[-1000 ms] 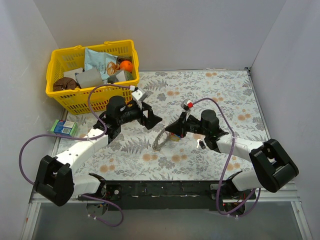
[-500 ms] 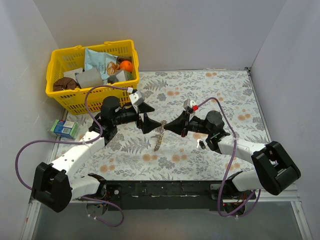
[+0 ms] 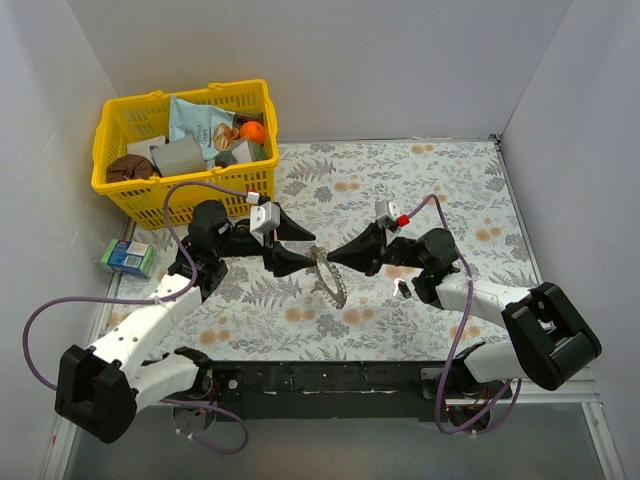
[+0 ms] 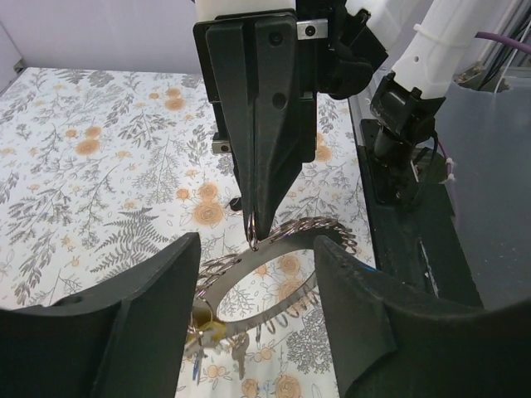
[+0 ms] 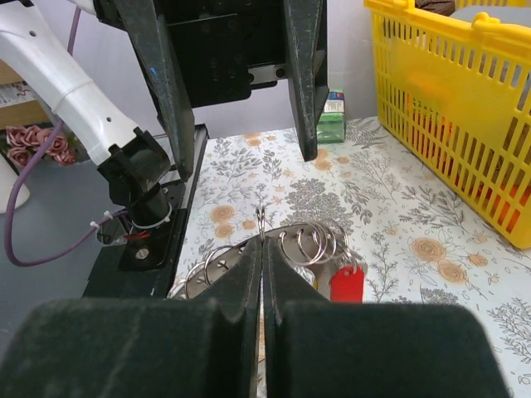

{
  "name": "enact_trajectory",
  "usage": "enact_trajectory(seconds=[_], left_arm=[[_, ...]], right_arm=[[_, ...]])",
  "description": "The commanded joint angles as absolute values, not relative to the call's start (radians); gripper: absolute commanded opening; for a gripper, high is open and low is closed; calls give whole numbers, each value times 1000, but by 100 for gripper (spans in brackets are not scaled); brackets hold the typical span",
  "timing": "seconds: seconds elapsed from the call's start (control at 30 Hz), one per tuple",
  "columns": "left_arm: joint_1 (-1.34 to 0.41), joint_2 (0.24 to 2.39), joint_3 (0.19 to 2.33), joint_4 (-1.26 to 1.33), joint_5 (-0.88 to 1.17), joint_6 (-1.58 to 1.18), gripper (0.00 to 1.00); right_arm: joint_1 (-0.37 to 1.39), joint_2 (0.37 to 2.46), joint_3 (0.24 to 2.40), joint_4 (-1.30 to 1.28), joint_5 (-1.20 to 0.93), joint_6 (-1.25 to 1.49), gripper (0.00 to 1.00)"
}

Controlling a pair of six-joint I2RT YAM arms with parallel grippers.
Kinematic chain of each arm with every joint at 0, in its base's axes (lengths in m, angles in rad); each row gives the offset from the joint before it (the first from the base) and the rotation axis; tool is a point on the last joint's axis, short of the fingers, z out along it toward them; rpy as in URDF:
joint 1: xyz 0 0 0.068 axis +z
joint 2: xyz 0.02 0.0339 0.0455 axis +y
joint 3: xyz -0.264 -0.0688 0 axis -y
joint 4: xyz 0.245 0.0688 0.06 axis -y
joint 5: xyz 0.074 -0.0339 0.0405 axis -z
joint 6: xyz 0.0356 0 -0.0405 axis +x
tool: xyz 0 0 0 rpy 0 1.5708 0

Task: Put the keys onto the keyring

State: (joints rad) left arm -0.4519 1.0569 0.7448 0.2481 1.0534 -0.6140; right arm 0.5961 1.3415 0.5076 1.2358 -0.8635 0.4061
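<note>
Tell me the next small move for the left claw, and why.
Probably close the left claw onto the keyring. The right claw is shut on the ring's rim, holding it lifted, and the left fingers stand open on either side of it without touching, so a second grip looks due.

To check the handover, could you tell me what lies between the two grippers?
The keyring, pinched in the right gripper; the top external view shows it.

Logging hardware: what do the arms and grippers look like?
The left arm and right arm have white links with bulky black joints; a purple cable loops along each. The left gripper and right gripper carry black tapered fingers and a white wrist block.
</note>
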Motion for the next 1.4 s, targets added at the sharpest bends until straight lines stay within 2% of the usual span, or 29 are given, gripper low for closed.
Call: enact_trajectory(seconds=[0.0, 0.07, 0.13, 0.23, 0.43, 0.53, 0.97, 1.0, 1.1, 1.17, 1.3, 1.37], left_arm=[[-443, 1072, 759, 262, 1114, -597, 52], [-443, 1104, 772, 262, 1140, -603, 48], [-443, 1126, 793, 259, 1163, -614, 40], [-445, 1170, 819, 258, 1193, -638, 36], [-448, 1189, 836, 249, 1195, -634, 35], [-451, 1189, 836, 249, 1193, -630, 31], [-486, 1219, 845, 242, 1158, -632, 30], [-488, 1227, 847, 242, 1160, -632, 28], [-492, 1239, 856, 239, 1160, -627, 15], [-499, 1244, 862, 230, 1152, -623, 1], [-502, 1247, 880, 190, 1134, -595, 0], [-502, 1241, 899, 152, 1121, -565, 0]], right_arm=[[600, 1339, 506, 1462, -876, 460, 1], [600, 1336, 509, 1463, -873, 462, 1], [600, 1335, 509, 1463, -871, 462, 1], [600, 1333, 508, 1460, -859, 459, 1], [600, 1328, 503, 1448, -842, 451, 1], [600, 1328, 499, 1443, -838, 448, 1], [600, 1324, 497, 1424, -807, 431, 1], [600, 1324, 497, 1424, -807, 433, 1], [600, 1322, 494, 1424, -805, 434, 1], [600, 1321, 491, 1424, -804, 436, 1], [600, 1319, 492, 1411, -810, 436, 1], [600, 1319, 505, 1384, -842, 428, 8]])
